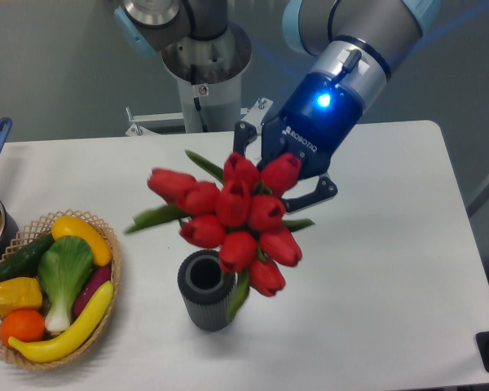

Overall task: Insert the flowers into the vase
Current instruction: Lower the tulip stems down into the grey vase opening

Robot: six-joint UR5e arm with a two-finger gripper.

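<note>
Flowers (236, 220) hang clear of the desk (391, 277), clamped in the hand (281, 175), just above the vase (205, 289); stems are not yet inside, so insertion remains.

One fixed camera — set high at the table's (375, 326) front edge — looks down and across toward the steel robot base (204, 77) at the far side. It sits fairly near: the tabletop fills most of the view, a basket (106, 318) cut by the left edge, grey floor beyond.
</note>
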